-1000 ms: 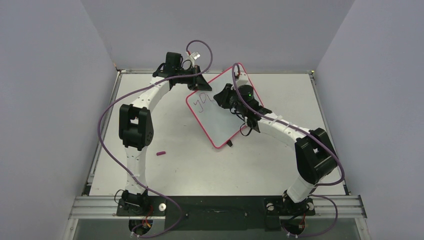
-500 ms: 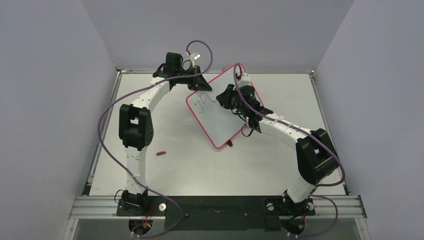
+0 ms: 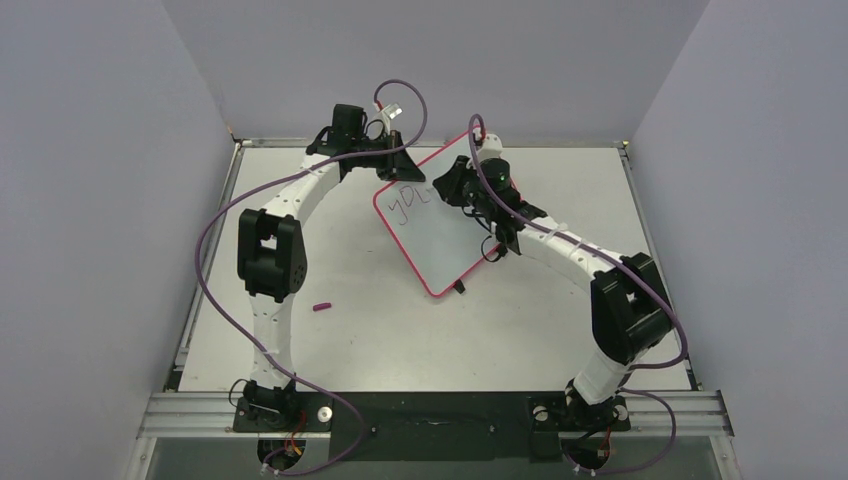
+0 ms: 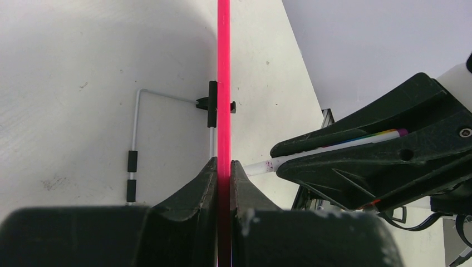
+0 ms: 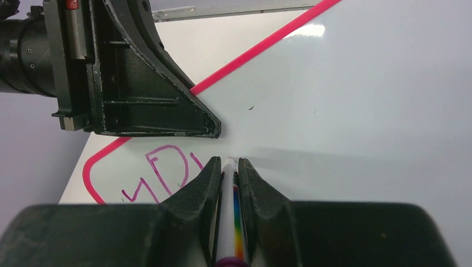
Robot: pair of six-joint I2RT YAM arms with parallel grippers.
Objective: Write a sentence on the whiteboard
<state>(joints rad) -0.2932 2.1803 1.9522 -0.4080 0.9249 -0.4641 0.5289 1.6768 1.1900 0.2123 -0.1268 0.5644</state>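
The white table (image 3: 560, 330) sits between plain lavender-grey walls. I see the whiteboard (image 3: 440, 245) toward the far edge, near its centre. It is tilted, with its lower corner down near the table.

1. Left gripper (image 3: 408, 170): clamped on the board's red rim at the upper-left side. The wrist view shows both fingers pressed flat against the rim. Its position matches the frame one second ago.
2. Right gripper (image 5: 228, 164): closed on the marker (image 5: 230, 211), with the tip touching the board face just right of the sentence (image 5: 161, 178). Compared with one second ago, this gripper has shifted slightly toward the far edge and its wrist has turned.
3. Sentence: purple strokes reading roughly "yDL", near the board's upper-left corner. I cannot tell whether any stroke has been added since.
4. Wire stand (image 4: 136, 128): clipped to the board's rim, on the back side.
5. Cap (image 3: 321, 307): lies on the table left of centre, well apart from the board, unmoved.
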